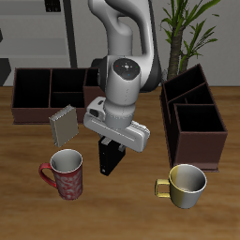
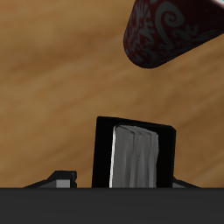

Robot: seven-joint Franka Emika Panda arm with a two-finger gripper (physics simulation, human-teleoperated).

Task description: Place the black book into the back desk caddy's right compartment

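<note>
At the upper left of the exterior frame sits the long, low maroon-brown back desk caddy (image 1: 47, 92), its black-lined right compartment (image 1: 30, 90) at the right end. Just below it, a grey-white spiral notepad (image 1: 64, 124) leans, and lower left stands a dark red patterned mug (image 1: 66, 174). Centre frame, the white arm's gripper (image 1: 112, 150) is open around the slim black book (image 1: 111, 157), which stands upright on the wood table (image 1: 122, 211); the wrist view shows the book's pale pages (image 2: 134, 157) between the pincers. Right of centre, a pale yellow mug (image 1: 186, 184), then a second maroon caddy (image 1: 192, 120) seen end-on. The risk, I'd judge: swinging toward that compartment, the book's lower edge could clip the notepad or the caddy wall unless it rises first. Open wood lies along the front edge
</note>
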